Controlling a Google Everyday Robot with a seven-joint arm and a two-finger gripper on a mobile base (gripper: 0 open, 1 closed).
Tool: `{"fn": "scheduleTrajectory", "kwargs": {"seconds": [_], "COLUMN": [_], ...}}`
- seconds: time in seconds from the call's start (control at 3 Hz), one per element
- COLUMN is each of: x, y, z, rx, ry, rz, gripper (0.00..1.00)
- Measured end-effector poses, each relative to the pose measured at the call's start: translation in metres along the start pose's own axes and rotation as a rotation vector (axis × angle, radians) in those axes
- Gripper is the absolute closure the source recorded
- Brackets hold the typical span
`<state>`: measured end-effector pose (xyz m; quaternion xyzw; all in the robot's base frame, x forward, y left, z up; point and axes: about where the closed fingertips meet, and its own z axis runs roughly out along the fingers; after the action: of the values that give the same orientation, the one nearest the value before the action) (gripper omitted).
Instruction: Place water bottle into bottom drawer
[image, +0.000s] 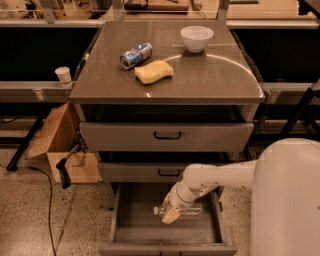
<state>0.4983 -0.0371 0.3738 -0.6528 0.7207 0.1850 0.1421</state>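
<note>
Cabinet top (210, 75): brown, glossy, carrying a crushed can (136, 54), a yellow sponge (154, 71) just beside it, and a white bowl (197, 38) near the rear edge. The top drawer (167, 136) is shut. The bottom drawer (131, 220) is pulled open, and the water bottle (190, 211) lies on its side inside it, cap to the left. The gripper (171, 215) is down in that drawer at the bottle's neck; whether it grips or has let go cannot be told. The floor (30, 215) is speckled terrazzo, with an open cardboard box (55, 132) left of the cabinet and a paper cup (63, 74) on a ledge.
</note>
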Motion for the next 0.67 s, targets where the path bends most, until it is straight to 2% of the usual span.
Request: {"fn": "scheduleTrajectory", "kwargs": {"seconds": [0.33,0.67], "x": [0.014,0.024], "y": [-0.01,-0.017], "z": [0.018,0.032], "rx": [0.024,0.023], "ry": [0.022,0.053], "rz": [0.053,0.088], "gripper": [1.0,1.0]}}
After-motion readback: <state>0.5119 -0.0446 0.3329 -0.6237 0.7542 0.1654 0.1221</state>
